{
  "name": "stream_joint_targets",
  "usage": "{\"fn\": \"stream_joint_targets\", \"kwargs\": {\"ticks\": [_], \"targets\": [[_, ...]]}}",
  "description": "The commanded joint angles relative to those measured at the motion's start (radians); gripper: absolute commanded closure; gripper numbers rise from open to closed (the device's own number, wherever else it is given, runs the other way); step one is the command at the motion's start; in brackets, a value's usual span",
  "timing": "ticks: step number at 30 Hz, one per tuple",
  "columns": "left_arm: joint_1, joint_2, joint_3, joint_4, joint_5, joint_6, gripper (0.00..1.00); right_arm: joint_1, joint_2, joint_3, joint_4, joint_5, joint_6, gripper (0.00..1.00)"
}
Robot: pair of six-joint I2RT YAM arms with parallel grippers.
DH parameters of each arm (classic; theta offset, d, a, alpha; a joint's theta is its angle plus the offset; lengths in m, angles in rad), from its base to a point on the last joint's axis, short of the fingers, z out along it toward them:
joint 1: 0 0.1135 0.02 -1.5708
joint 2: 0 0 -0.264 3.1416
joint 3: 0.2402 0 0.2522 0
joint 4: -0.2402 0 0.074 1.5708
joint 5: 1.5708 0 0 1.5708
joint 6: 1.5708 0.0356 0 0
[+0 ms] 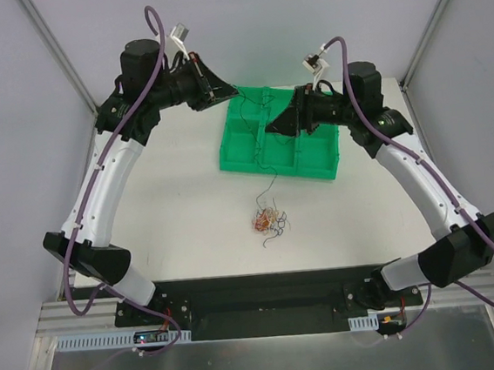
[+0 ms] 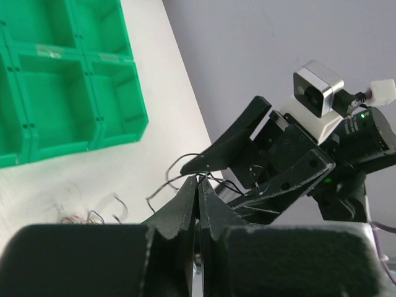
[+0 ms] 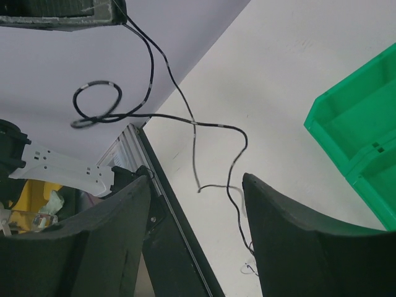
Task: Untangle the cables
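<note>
Here the left gripper (image 2: 198,179) is pressed together on a thin black cable (image 3: 193,122), pinching it partway along and holding it up over the far left corner of the green tray (image 1: 245,161), probably to draw this one strand clear of the others. The right gripper (image 3: 197,179) faces it from the right, above the tray, with its fingers spread and the cable's loops hanging between them without touching either finger; it looks placed to take a second hold farther along the strand. The remaining cables lie in a small red, orange and white tangle (image 1: 268,220) on the table (image 1: 188,208), just near of the tray. The black cable hangs down toward that pile, and I cannot tell whether its lower end is caught in it.
</note>
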Motion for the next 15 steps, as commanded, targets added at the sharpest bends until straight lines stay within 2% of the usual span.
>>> {"fn": "stream_joint_targets", "kwargs": {"ticks": [1, 15], "targets": [[0.003, 0.002, -0.009, 0.039, 0.174, -0.086, 1.0, -0.002, -0.074, -0.041, 0.121, -0.03, -0.022, 0.36], [0.003, 0.015, -0.014, 0.039, 0.261, -0.106, 1.0, -0.03, -0.124, -0.038, -0.011, 0.068, -0.187, 0.35]]}}
